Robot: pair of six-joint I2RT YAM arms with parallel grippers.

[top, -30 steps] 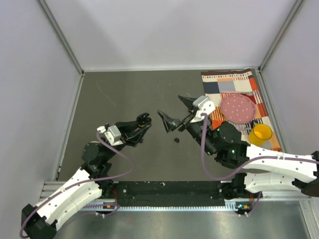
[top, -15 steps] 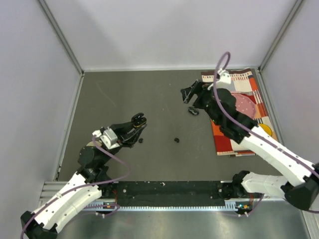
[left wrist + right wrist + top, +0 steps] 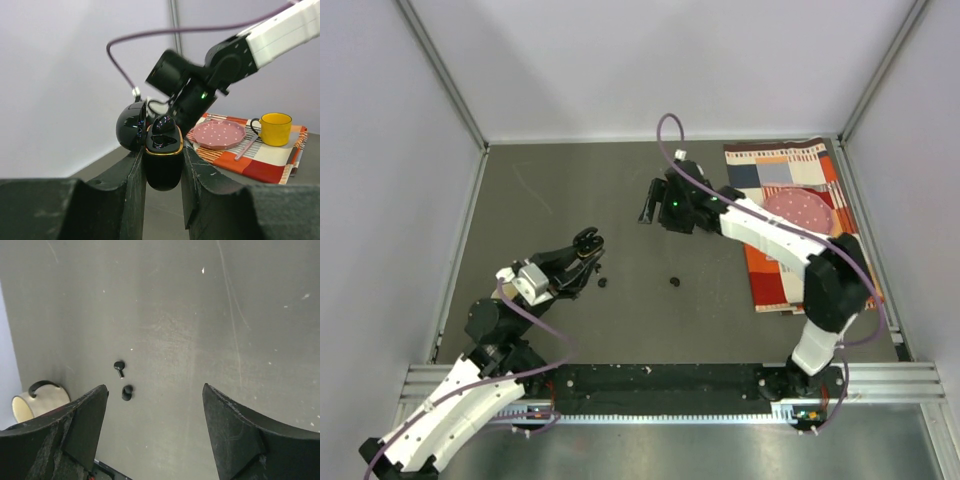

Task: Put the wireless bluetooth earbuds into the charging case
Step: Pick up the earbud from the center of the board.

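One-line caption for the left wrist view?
Left gripper holds the open charging case; right arm, pink plate and yellow mug behind.

my left gripper [image 3: 162, 172] is clamped tight; my right arm [image 3: 770, 232] stretches far forward, right gripper [image 3: 154, 390] spread wide.

Open passage is offered over the far left of the table [image 3: 540, 190], up to the side walls. The far right corner is taken up by a cloth [image 3: 770, 165] carrying a plate [image 3: 800, 205] and a mug [image 3: 276, 129], and it is crossed by the right arm [image 3: 770, 232]. Between the arms a gap is found near the middle, where an earbud [image 3: 673, 281] lies. Another earbud [image 3: 603, 283] is crowded by the left gripper [image 3: 582, 248] and the case [image 3: 162, 160] clamped in it.
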